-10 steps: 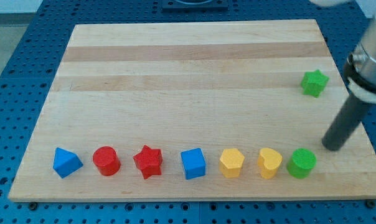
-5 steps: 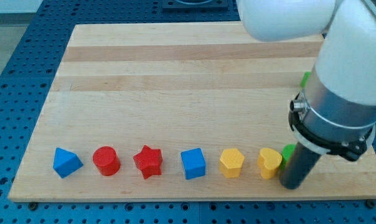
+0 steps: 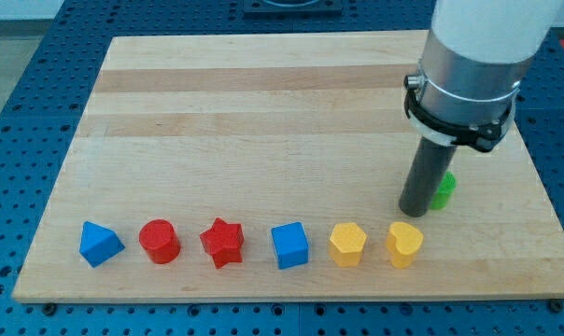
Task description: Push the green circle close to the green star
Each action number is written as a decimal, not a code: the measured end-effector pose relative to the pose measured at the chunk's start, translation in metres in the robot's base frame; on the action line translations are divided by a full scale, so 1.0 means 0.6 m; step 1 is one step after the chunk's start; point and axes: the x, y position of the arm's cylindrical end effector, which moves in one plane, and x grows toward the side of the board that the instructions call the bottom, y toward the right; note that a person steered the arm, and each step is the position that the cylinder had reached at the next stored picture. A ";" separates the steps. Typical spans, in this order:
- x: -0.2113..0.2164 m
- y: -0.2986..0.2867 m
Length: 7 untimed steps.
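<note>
The green circle lies at the board's right, mostly hidden behind my rod; only its right edge shows. My tip rests on the board against the circle's left and lower side, just above the yellow heart. The green star is hidden behind the arm's white and grey body at the upper right.
A row of blocks lies along the bottom of the wooden board: blue triangle, red circle, red star, blue cube, yellow hexagon and the yellow heart. The arm's body covers the upper right.
The tip swung down around the green circle, then moved up the view, pushing the circle out of the bottom row and upward. The arm now covers the green star.
</note>
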 end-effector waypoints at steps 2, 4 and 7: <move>-0.023 0.062; -0.082 0.094; -0.071 0.158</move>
